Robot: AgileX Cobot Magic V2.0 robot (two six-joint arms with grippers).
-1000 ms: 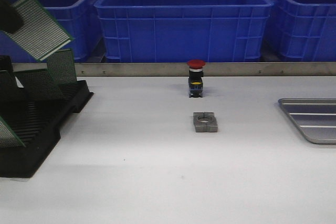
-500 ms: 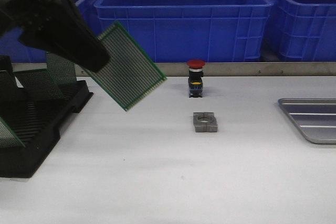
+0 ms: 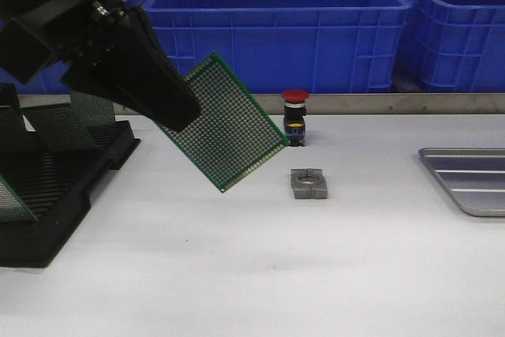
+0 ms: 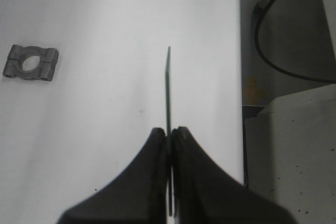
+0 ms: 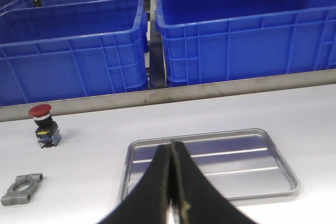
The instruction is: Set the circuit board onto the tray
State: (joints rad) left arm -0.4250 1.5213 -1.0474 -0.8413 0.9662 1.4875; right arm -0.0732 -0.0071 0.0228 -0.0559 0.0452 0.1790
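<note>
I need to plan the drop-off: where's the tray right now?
The tray lies at the table's right edge in the front view, right of the metal clamp block, empty.

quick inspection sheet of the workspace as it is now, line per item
surface: white table, bare near the front edge
job's things: green circuit board held tilted in the air above the table, left of centre; metal tray at the right, nothing in it
clutter: red push button standing upright; grey metal clamp lying just in front of it; black rack at the left with more boards standing in it
grippers: left gripper shut on the circuit board's edge; right gripper shut, holding nothing, above the tray's near side
cables: black cable off the table's edge, seen from the left wrist
surroundings: blue bins behind a metal rail
</note>
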